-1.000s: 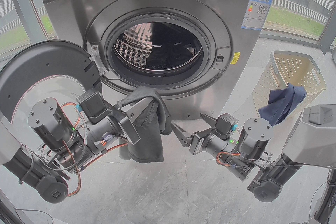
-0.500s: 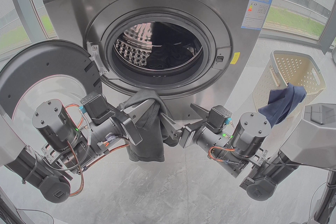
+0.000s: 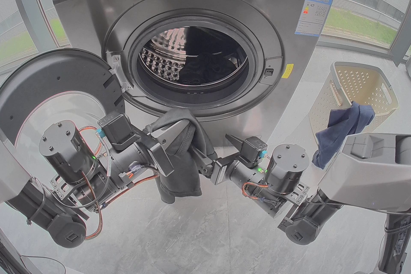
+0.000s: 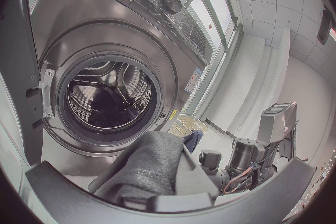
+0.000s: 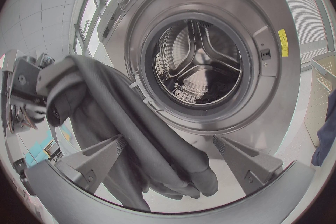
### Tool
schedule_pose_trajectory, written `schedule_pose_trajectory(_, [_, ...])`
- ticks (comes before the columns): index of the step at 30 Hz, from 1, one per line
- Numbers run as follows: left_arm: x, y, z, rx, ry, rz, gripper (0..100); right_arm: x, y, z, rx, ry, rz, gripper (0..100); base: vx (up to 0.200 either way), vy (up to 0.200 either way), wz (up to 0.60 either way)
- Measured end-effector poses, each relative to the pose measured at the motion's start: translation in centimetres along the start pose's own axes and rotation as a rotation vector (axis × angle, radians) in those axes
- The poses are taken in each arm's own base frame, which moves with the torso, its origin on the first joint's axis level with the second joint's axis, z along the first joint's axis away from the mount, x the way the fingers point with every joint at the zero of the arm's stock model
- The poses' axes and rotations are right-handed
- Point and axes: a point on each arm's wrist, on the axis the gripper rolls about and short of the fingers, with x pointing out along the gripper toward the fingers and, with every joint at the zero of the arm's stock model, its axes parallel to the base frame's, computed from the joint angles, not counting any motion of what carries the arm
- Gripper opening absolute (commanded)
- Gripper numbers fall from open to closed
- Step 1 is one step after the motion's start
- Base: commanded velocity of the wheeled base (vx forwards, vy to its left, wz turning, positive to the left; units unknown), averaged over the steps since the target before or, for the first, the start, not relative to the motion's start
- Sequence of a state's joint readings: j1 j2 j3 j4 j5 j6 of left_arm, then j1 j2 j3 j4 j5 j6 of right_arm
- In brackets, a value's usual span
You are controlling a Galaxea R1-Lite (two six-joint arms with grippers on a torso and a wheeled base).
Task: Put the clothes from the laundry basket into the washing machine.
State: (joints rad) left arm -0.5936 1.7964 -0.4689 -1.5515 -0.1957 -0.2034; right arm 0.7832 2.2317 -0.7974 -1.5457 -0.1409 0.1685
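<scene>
Cloth hangs from the left gripper (image 3: 180,133): a dark grey garment (image 3: 184,172) is draped over its fingers, which are closed on the fabric, and the rest drops below them toward the floor (image 3: 214,227). The right gripper (image 3: 216,150) sits just beside the left one, its fingers spread wide and gripping nothing. The hanging fold of the garment lies between them.

The right wrist view makes that plain: the cloth runs down through the gap, and one of the fingers (image 5: 101,156) is against it. In the head view the same finger sits at the cloth's edge. The left wrist view gives the garment's mesh weave up close, bunched over the gripper.

Straight ahead of both grippers stands the washing machine (image 3: 274,22), its round door (image 3: 51,82) swung open on the left gripper's outer side. The drum (image 3: 192,56) is above and beyond the held garment, apart from it. Dark clothing (image 3: 205,69) lies low inside it in the head view, and the wrist views show the dimpled steel wall and paddles around that dark patch.

Out past the right gripper, well apart from it, the laundry basket (image 3: 364,86) stands on the floor beside the machine, its perforated inside turned toward the grippers. A blue garment (image 3: 342,129) hangs over its near rim, partly outside it.
</scene>
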Motion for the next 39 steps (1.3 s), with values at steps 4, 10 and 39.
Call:
schedule_pose_trajectory(4, [0.0, 0.0, 0.1, 0.001, -0.006, 0.002, 0, 0.1, -0.2, -1.2, -0.005, 0.031, -0.006, 100, 0.0, 0.0, 0.0])
schedule_pose_trajectory(10, [0.0, 0.0, 0.1, 0.001, -0.006, 0.001, 0, 0.6, 0.0, -1.7, -0.005, 0.029, -0.001, 100, 0.0, 0.0, 0.0])
schedule_pose_trajectory(39, [-0.1, 0.2, 0.0, -0.001, 0.001, 0.01, 0, 1.1, -1.9, 0.8, -0.017, -0.044, -0.038, 0, 0.0, 0.0, 0.0])
